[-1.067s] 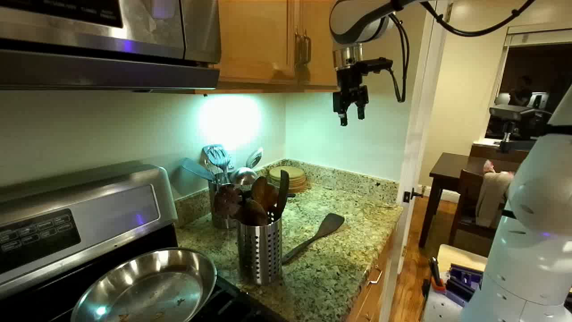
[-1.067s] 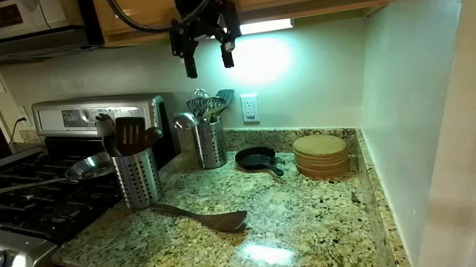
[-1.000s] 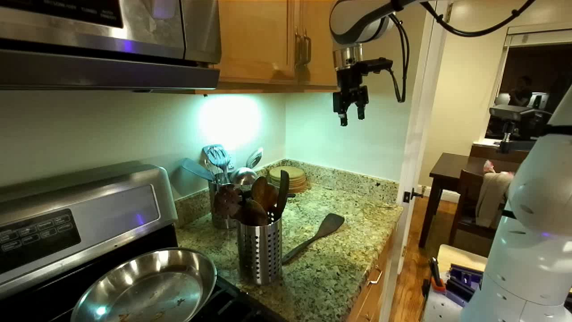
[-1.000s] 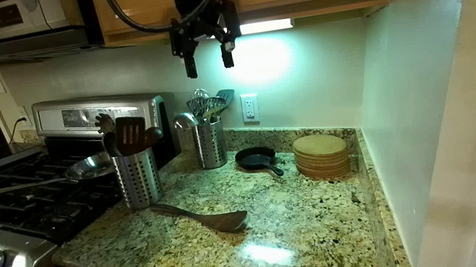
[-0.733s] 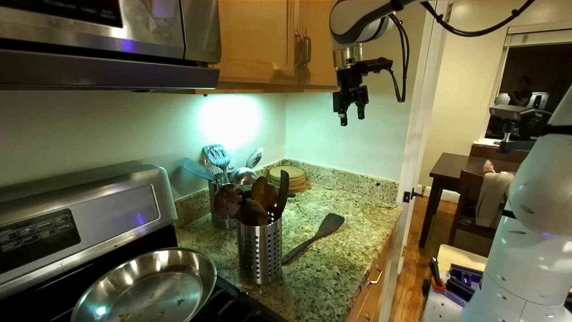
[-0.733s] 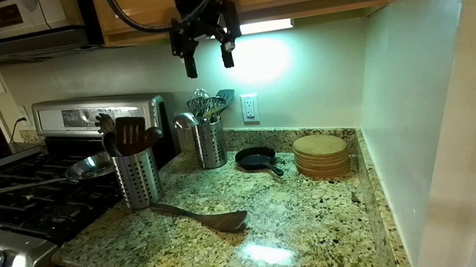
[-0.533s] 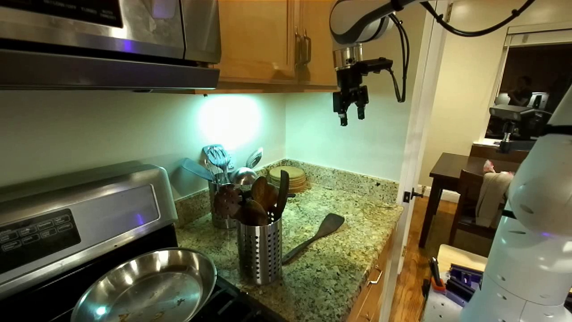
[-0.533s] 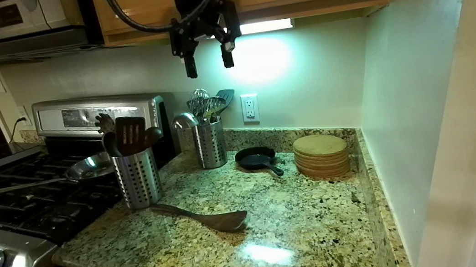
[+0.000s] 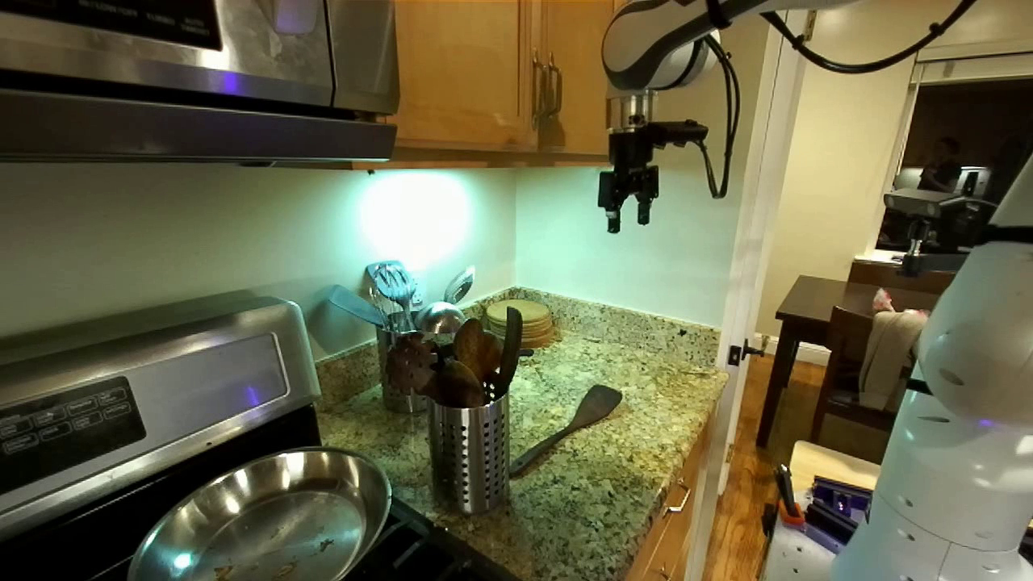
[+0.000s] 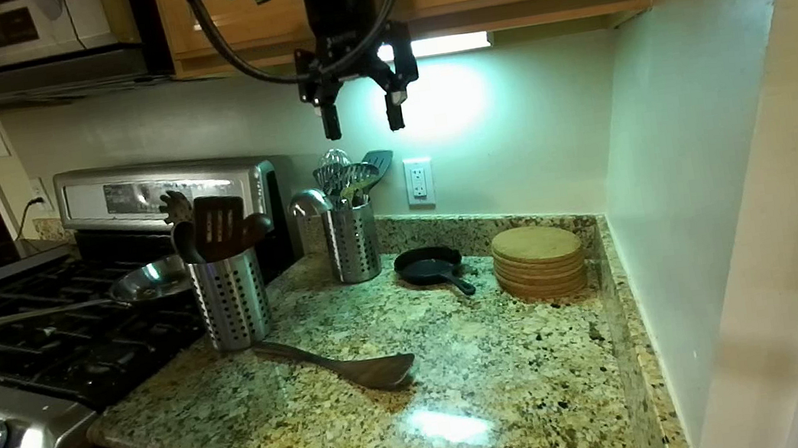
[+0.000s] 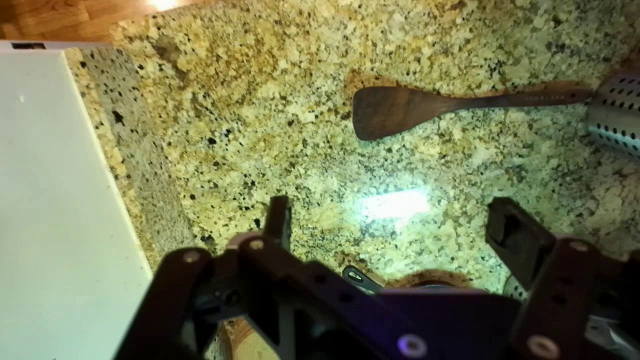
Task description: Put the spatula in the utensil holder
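The dark brown spatula lies flat on the granite counter, its broad head (image 9: 599, 403) toward the room; it also shows in an exterior view (image 10: 376, 372) and in the wrist view (image 11: 392, 112). Its handle end lies at the base of the utensil holder (image 9: 470, 460). This upright, perforated silver cylinder (image 10: 231, 304) has several brown utensils sticking out, and part of it shows at the right edge of the wrist view (image 11: 616, 120). My gripper (image 9: 629, 220) is open and empty, high above the counter (image 10: 364, 128). In the wrist view its fingers (image 11: 387, 204) stand wide apart, with the spatula beyond them.
Another metal holder (image 10: 353, 245) with metal utensils stands near the back wall. A small black pan (image 10: 428, 266) and a stack of round boards (image 10: 540, 267) are beside it. A steel pan (image 9: 266, 516) sits on the stove. Cabinets (image 9: 464, 81) hang above.
My gripper has come down a little and shifted slightly sideways, still open. The spatula and the holder have not moved.
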Controlling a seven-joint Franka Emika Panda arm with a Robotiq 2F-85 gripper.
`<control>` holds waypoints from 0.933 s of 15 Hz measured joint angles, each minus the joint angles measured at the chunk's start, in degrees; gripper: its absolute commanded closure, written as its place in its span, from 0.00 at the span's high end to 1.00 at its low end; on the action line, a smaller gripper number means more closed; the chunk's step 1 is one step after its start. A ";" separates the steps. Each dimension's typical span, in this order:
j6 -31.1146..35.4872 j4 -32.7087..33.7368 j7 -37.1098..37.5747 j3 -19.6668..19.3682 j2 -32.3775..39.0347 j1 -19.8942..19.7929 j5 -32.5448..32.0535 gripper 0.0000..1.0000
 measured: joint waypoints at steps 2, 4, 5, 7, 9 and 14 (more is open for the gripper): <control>5.53 -3.43 -1.25 -1.54 -0.40 -0.06 2.83 1.00; 9.59 -7.22 -2.78 -2.96 -0.61 -0.13 5.53 1.00; 11.04 -9.06 -3.64 -3.57 -0.62 -0.17 6.54 1.00; 12.93 -12.20 -5.09 -4.38 -0.61 -0.20 7.58 1.00; 13.92 -14.68 -6.54 -4.73 -0.56 -0.22 7.68 1.00; 14.13 -16.83 -7.17 -4.74 0.42 -0.23 7.64 1.00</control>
